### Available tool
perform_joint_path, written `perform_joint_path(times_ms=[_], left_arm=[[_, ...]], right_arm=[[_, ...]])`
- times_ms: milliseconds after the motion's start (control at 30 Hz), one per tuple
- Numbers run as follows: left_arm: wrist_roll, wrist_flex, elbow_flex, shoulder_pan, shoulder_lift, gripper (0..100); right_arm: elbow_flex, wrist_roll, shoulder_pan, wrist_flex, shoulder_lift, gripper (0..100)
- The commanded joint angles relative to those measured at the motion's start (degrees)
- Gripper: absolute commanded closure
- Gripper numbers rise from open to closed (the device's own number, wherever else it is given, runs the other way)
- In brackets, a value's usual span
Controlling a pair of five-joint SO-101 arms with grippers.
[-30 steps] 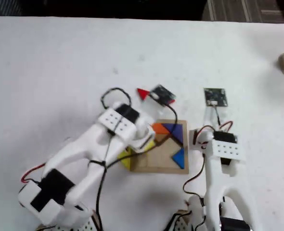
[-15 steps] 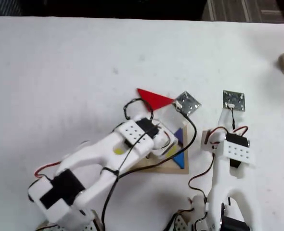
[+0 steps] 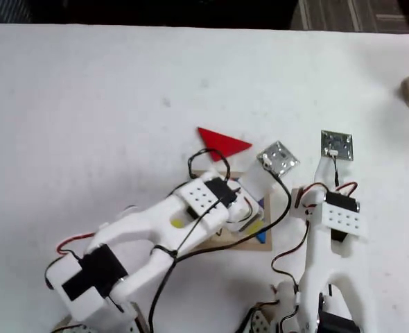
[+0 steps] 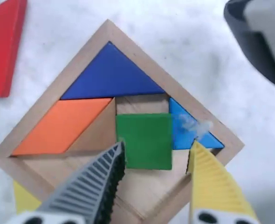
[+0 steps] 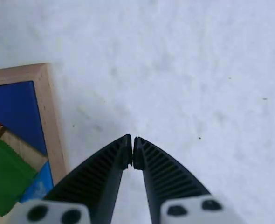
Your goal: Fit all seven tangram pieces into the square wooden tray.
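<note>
A white table (image 3: pixel 86 104) carries everything. The square wooden tray (image 4: pixel 62 84) lies near its front edge. Five pieces are inside: a big blue triangle (image 4: pixel 112 77), an orange slanted piece (image 4: pixel 63 126), a small brown triangle, a small light-blue triangle (image 4: pixel 186 134) and a green square (image 4: pixel 144 140). The green square sits near the middle of the tray, against the light-blue triangle. I cannot tell whether it rests flat on the tray floor. Bare wood shows beside it. A yellow piece (image 4: pixel 23 198) lies just outside the tray's rim. A red triangle (image 3: pixel 222 143) lies on the table at 12 o'clock from the tray, apart from it.

The left claw (image 4: pixel 157 148) hangs over the green square, spread. Its grey finger is at one edge of the square and its yellow finger just clear of the opposite edge, so it pinches nothing.

A second ago the left arm (image 3: pixel 156 222) stood on the tray's 9 o'clock side, with the orange and blue pieces open to the high view and the red triangle half hidden. It has since swung toward 3 o'clock and now covers most of the tray. The red triangle is uncovered and seems to lie where it was.

The right arm (image 3: pixel 329 222), at 3 o'clock from the tray, shifted a little farther that way and has kept still for the last half second. The right claw (image 5: pixel 132 140) is pressed together and empty over bare table beside the rim.

The work looks to be on the green square, either placing it or squaring it up. The tray seems roughly half filled, with the red triangle and yellow piece still to go in.
</note>
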Motion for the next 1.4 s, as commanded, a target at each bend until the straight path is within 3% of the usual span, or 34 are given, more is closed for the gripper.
perform_joint_path(times_ms=[0, 133, 333, 433, 600, 667, 800, 933, 1100, 1367], left_arm=[[0.53, 2.64, -0.79, -0.92, -4.79, 76], [0.44, 7.56, -0.88, -4.70, -9.10, 76], [0.79, 12.31, 0.88, -20.26, -18.59, 76], [0.88, 8.09, 5.80, -28.53, -20.00, 76], [0.97, -5.98, 13.19, -38.20, -19.91, 76], [0.97, -7.47, 13.45, -41.19, -19.91, 81], [0.97, -7.74, 13.10, -44.53, -20.00, 98], [0.97, -7.74, 13.10, -45.76, -20.00, 97], [1.05, -7.74, 13.27, -45.93, -19.82, 98], [6.15, -7.30, 7.91, -47.34, -10.33, 98]], right_arm=[[-2.20, 0.44, 0.04, -0.92, -0.13, 98.1], [-2.20, 0.26, 0.04, -1.01, -0.13, 98.1], [-2.11, 0.26, -1.98, -0.48, -0.13, 98.1], [-2.11, 0.53, -3.03, 1.19, -0.75, 98.1], [-2.29, 0.26, -4.09, 3.03, -0.75, 98.1], [-2.37, 0.53, -7.08, 5.67, -0.84, 98.1], [-2.46, 0.62, -11.56, 9.36, -2.77, 98.1], [-1.85, 0.62, -16.13, 14.46, -10.77, 98.1], [4.40, 0.62, -30.29, 13.58, -20.44, 98.2], [5.98, 0.18, -41.71, 8.92, -13.58, 98.1]])
